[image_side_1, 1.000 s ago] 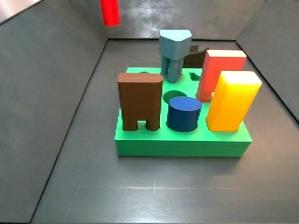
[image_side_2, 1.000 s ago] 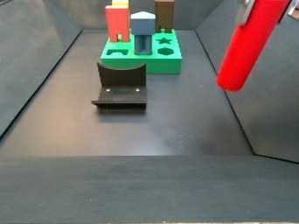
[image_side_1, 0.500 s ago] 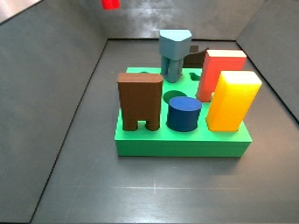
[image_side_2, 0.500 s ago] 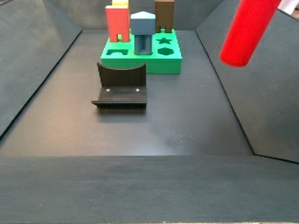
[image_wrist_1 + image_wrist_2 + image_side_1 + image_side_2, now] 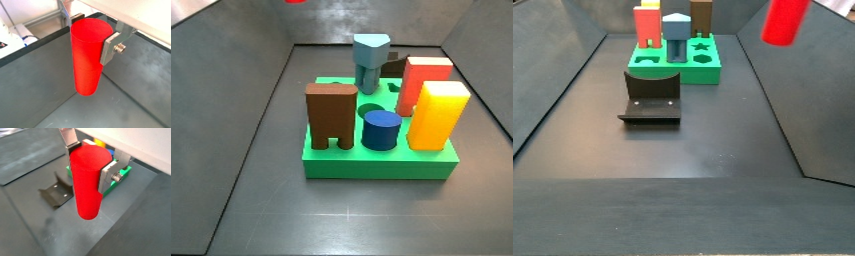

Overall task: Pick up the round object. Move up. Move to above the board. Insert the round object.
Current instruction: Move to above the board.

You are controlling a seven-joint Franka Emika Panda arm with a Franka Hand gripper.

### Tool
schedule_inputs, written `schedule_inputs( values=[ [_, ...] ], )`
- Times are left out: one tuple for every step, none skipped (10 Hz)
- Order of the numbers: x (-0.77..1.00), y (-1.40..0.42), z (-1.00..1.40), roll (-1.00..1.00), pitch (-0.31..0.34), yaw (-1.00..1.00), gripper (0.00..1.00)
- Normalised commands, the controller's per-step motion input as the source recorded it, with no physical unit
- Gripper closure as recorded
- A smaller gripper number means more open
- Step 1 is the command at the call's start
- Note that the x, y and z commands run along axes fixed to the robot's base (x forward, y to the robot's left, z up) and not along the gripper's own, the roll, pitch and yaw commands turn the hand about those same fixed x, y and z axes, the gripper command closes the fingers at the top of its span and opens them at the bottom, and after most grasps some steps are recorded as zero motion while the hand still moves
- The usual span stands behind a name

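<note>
The pincer (image 5: 90, 34) was clamped on the round object (image 5: 87, 57), one silver finger (image 5: 111, 48) flat against its side and the other at its far side near the top, in both wrist views (image 5: 87, 180). The red cylinder hung upright from that grip, its lower end free in the air above the dark desk (image 5: 127, 107). In a side view only its lower end (image 5: 786, 22) showed, up at the picture's top edge, well apart from the board (image 5: 681, 68) at the far end. In a side view just a sliver of red (image 5: 295, 2) poked in at the top edge, and the pincer itself was out of frame there.

The board (image 5: 381, 156) lay flat on the desk, carrying a brown block (image 5: 330, 115), a short dark blue cylinder (image 5: 380, 130), a yellow block (image 5: 440, 115), a red-orange block (image 5: 422, 83) and a grey-blue piece (image 5: 370, 60). The fixture (image 5: 652, 96) stood on the desk just in front of the board, and showed left of the cylinder in a wrist view (image 5: 57, 193).
</note>
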Motion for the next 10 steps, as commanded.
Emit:
schedule_inputs(
  values=[
    [0.37,-1.0,0.06,0.0,0.305,-0.22,1.0],
    [0.37,-1.0,0.06,-0.02,0.236,-0.11,1.0],
    [0.38,-1.0,0.07,-0.01,0.181,-0.06,1.0],
    [0.38,-1.0,0.07,-0.01,0.132,-0.02,1.0],
    [0.39,-1.0,0.07,-0.01,0.12,-0.01,1.0],
    [0.39,-1.0,0.07,0.0,0.118,0.0,1.0],
    [0.4,-1.0,0.08,-0.02,0.122,0.0,1.0],
    [0.41,-1.0,0.08,0.0,0.124,0.0,1.0],
    [0.42,-1.0,0.08,0.0,0.126,0.0,1.0],
    [0.44,-1.0,0.09,0.0,0.136,0.01,1.0]
  ],
)
